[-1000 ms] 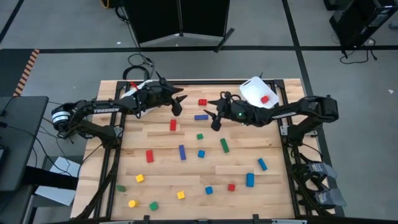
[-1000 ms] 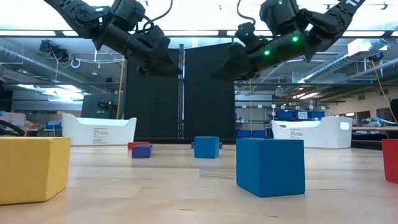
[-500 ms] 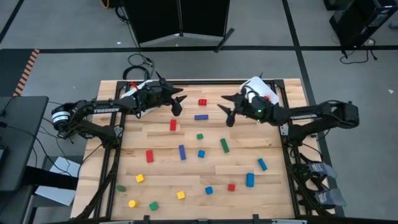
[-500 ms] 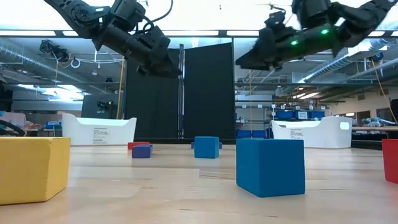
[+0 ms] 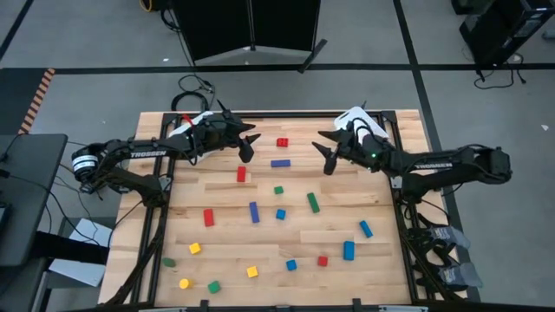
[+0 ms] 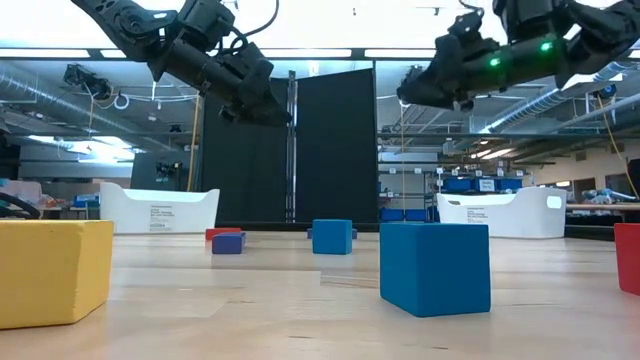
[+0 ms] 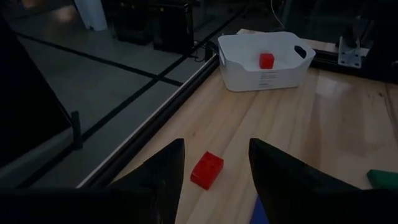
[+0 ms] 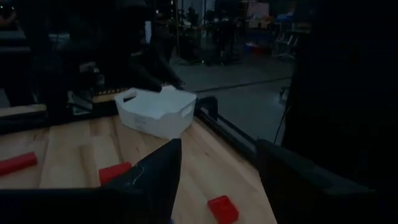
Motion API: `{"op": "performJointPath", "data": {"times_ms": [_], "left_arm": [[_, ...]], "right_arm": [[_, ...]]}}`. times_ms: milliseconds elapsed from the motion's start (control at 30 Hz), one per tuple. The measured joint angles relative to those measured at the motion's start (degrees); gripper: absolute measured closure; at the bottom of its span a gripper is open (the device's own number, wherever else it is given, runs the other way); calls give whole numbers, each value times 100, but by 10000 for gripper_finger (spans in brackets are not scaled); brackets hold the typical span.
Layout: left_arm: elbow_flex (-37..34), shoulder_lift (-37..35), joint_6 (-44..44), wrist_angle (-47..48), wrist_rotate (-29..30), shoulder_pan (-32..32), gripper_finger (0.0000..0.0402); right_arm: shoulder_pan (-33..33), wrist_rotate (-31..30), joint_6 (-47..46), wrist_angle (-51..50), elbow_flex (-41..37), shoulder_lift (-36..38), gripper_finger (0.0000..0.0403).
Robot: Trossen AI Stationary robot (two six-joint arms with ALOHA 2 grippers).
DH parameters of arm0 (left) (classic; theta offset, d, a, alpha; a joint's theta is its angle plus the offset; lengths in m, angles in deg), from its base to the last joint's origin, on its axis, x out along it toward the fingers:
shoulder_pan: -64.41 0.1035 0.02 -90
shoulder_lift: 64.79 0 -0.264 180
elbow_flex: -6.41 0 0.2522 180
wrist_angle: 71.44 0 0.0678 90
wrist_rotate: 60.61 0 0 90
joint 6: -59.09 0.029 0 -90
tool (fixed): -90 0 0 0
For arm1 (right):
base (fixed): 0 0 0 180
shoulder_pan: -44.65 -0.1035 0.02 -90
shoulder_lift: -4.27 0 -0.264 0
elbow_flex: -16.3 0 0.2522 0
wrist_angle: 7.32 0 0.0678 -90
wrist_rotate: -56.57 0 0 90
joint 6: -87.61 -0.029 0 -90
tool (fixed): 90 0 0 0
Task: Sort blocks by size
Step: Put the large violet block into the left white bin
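Several small red, blue, green and yellow blocks lie scattered flat on the wooden table (image 5: pixel 381 260), among them a red block (image 5: pixel 283 143) and a blue bar (image 5: pixel 280 162) near the far edge. My left gripper (image 5: pixel 249 144) hangs open and empty above the far left; in its wrist view the red block (image 7: pixel 206 169) lies below and between its fingers. My right gripper (image 5: pixel 325 157) hangs open and empty above the far right, in front of the right white bin (image 5: pixel 354 120). A red cube (image 7: pixel 266 60) lies in that bin.
The left white bin (image 8: pixel 158 111) stands at the far left corner, mostly under my left arm. Both arms reach in high over the far part of the table (image 6: pixel 265 110) (image 6: pixel 415 92). Blocks lie spread over the middle and near half.
My right gripper has gone toward the table's right edge and a little toward the far edge, away from the blue bar and back toward the right bin, staying open and empty. No block has moved.
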Motion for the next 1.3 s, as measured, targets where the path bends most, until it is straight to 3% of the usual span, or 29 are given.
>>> {"op": "performJointPath", "data": {"times_ms": [267, 667, 867, 1300], "left_arm": [[0, 0, 108, -103, 79, 0, 213], [0, 0, -21, 97, 43, -39, 213], [0, 0, -24, 177, 34, -39, 213], [0, 0, 102, 179, 37, -39, 213]], "right_arm": [[-225, 494, -399, -72, 649, -1511, 177], [14, 1151, -68, -2028, 2283, -3535, 166], [125, 1205, 310, -2672, 2852, -4064, 166], [306, 1172, 450, -2841, 3186, -4799, 166]]}}
